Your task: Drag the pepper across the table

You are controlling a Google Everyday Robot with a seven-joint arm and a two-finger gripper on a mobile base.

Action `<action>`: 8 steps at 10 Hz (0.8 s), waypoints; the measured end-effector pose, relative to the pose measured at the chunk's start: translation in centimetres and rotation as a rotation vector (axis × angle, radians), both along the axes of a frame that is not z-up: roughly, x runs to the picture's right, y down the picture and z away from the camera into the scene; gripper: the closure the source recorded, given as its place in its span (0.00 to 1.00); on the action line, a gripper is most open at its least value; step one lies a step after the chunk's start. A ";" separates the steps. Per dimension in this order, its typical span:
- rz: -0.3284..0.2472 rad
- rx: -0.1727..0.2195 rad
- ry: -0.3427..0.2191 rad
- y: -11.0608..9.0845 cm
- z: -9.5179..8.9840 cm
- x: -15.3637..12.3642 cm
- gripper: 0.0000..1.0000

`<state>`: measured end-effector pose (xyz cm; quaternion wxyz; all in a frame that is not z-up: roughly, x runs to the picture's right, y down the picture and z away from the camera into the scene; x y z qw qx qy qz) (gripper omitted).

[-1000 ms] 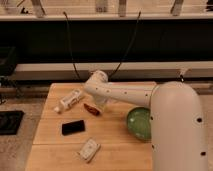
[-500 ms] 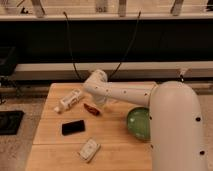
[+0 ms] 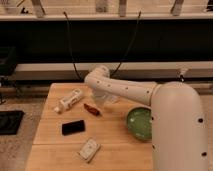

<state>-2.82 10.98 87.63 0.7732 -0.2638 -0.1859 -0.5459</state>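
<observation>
On my feed, the light tan wooden butcher-block table (image 3: 50, 145) carries a white tube with red print (image 3: 69, 100) at far left. Nearer me are a flat black phone (image 3: 73, 127) and a small white rectangular device (image 3: 89, 149). The slim dark-red chili pepper (image 3: 91, 109) lies mid-table, just left of the gripper (image 3: 105, 98). I cannot tell whether that gripper is spread or closed. A round green bowl (image 3: 139, 122) sits farthest right.

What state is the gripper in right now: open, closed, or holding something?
Gripper: whether it is open or closed cannot be told, but it is holding nothing. It is low over the table, close beside the pepper.
</observation>
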 end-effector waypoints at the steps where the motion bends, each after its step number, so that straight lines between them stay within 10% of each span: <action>1: -0.041 -0.015 -0.045 0.5 -0.2 -0.5 0.20; 8: -0.208 -0.048 -0.255 3.1 -1.1 -2.4 0.20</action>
